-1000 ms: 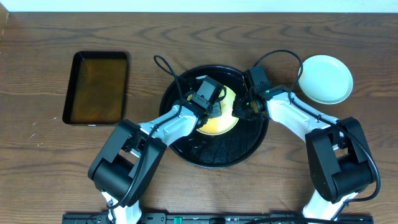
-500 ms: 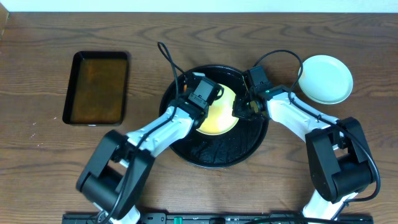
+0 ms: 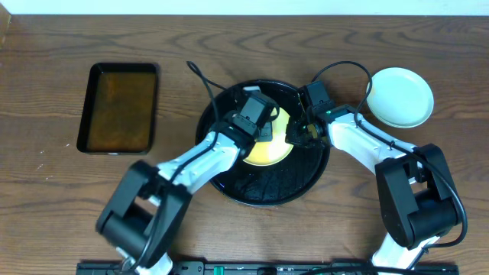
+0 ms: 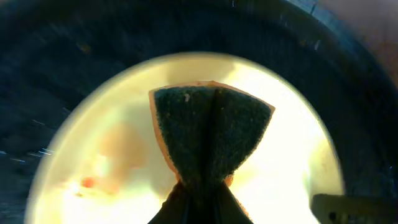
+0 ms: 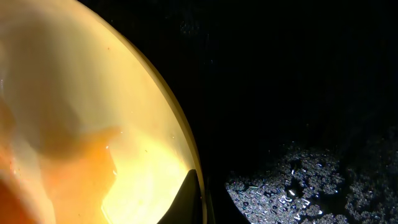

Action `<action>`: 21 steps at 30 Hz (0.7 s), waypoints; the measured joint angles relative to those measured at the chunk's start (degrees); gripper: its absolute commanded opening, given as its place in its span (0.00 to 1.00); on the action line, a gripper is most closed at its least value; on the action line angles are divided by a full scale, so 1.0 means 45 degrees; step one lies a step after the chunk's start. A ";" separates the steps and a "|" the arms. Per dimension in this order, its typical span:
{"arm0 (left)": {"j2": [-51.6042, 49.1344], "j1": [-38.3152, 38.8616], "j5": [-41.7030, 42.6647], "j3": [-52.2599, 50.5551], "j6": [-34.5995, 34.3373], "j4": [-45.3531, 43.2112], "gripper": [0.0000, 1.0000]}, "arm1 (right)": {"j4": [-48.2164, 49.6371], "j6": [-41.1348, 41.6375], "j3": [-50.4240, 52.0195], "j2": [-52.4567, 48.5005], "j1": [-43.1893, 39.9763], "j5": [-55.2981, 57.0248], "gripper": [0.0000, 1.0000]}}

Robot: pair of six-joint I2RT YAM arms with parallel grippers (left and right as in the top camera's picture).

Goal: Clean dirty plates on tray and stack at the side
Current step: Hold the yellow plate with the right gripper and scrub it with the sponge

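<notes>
Our left gripper (image 4: 199, 208) is squeezing the sponge (image 4: 211, 134) tightly to scrub the yellow plate (image 4: 292, 168); our right gripper (image 5: 194, 202) is pinching its rim, steadying it.

Overhead bright, even and sharp, soft shadows on the table (image 3: 61, 198), sheen on the black tray (image 3: 263, 191), left wrist close-up blurred, yellow plate (image 4: 292, 155) glaring around the dark sponge (image 4: 211, 137), right wrist mostly black, glints on what may be droplets (image 5: 292, 186)

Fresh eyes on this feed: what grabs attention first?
Both arms meet over the pale yellow round plate in the large round glossy black tray, mid-table. The left pincer holds a dark green scouring sponge above the plate, beside an orange smear; the right pincer grips its rim. A pale mint-green round plate sits right of the tray.
</notes>
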State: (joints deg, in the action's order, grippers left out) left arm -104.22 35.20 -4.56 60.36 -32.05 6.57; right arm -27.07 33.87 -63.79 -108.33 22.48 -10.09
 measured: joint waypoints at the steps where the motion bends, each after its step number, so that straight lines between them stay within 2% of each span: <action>1: -0.0223 0.0029 0.0053 0.0000 -0.0083 -0.0005 0.08 | 0.0000 0.0000 0.0000 0.0000 0.0000 0.0000 0.02; 6: -0.1093 -0.0005 0.0180 0.0024 -0.0112 -0.0039 0.08 | 0.0000 0.0000 0.0000 0.0000 0.0000 0.0019 0.02; 14: -0.0879 -0.0651 -0.1360 0.0121 0.1345 0.1297 0.08 | 0.0000 0.0000 0.0000 0.0000 0.0000 0.0015 0.02; 21: -0.0544 -0.0923 -0.2234 0.0117 0.2433 0.1491 0.08 | 0.0000 0.0000 0.0000 0.0000 0.0000 0.0015 0.02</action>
State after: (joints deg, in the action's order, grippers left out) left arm -106.67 31.05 -14.61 60.88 -21.10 13.28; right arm -27.07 33.87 -63.79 -108.33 22.48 -10.02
